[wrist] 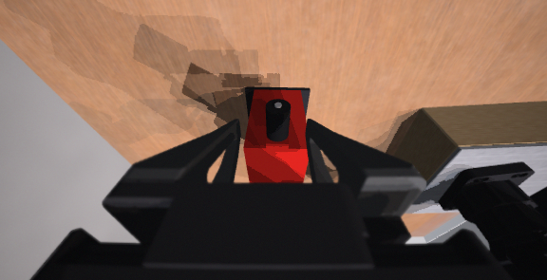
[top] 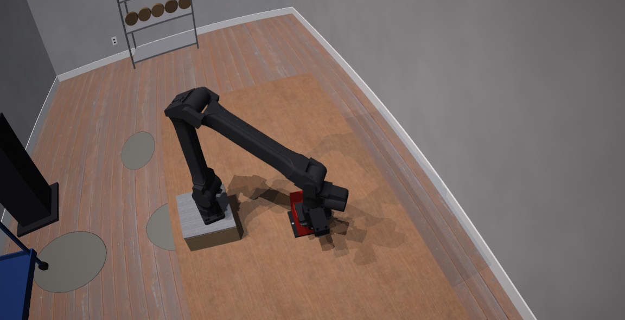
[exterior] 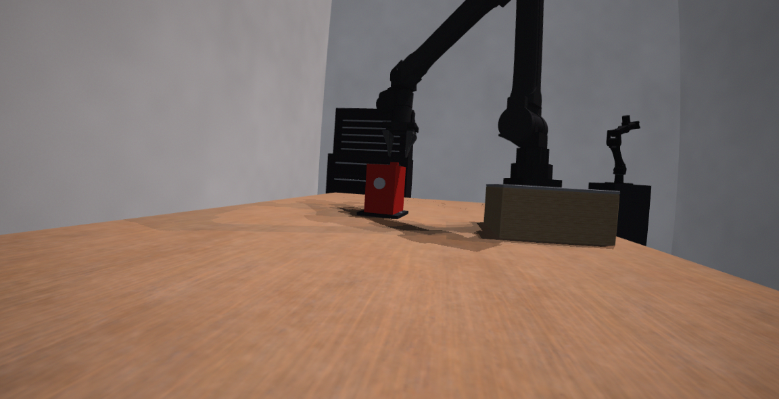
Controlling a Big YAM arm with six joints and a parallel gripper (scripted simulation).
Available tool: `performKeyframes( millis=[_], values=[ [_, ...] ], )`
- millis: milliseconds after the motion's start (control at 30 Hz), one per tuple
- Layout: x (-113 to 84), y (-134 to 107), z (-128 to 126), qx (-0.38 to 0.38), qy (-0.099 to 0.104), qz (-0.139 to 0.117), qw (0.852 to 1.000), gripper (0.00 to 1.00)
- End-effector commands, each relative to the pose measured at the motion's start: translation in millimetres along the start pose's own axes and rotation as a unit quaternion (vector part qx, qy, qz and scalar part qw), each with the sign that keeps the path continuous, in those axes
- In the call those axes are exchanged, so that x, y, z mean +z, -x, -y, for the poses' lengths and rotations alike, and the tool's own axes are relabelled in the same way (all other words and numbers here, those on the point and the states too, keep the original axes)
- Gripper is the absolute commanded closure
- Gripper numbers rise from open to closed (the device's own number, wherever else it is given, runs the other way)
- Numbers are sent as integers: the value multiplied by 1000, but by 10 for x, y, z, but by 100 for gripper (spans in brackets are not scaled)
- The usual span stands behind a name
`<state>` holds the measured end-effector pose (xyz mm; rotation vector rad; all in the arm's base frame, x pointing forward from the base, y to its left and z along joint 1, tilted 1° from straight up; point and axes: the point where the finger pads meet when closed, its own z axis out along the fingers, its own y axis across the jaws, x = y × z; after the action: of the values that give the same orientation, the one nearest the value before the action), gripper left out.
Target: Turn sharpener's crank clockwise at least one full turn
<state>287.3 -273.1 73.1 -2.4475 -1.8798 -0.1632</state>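
Note:
The sharpener [exterior: 383,188] is a red box on a small black base plate, standing on the brown mat. Its face toward the exterior camera carries a grey disc [exterior: 379,182]. In the wrist view the red body [wrist: 275,139] lies straight below me, with a black cylindrical crank knob [wrist: 277,119] showing on it. My gripper [wrist: 273,126] hangs above the sharpener, pointing down, fingers half open on either side of it, holding nothing. In the exterior view the fingertips [exterior: 398,146] are a little above the box top. In the top view the gripper [top: 318,223] covers most of the sharpener [top: 295,213].
My arm's base stands on a wooden block [top: 209,223] to the sharpener's left in the top view. Grey round patches [top: 136,149] mark the plank floor. A shelf rack [top: 152,10] stands by the far wall. A black cabinet [exterior: 359,149] stands behind the sharpener in the exterior view.

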Motion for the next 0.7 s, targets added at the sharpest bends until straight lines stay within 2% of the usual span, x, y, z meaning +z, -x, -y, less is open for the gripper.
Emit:
performKeyframes(
  millis=[0,667],
  values=[
    [136,-21,60,5,-11,-6,1000,49],
    [146,-33,80,5,-11,-7,1000,49]
  ],
)
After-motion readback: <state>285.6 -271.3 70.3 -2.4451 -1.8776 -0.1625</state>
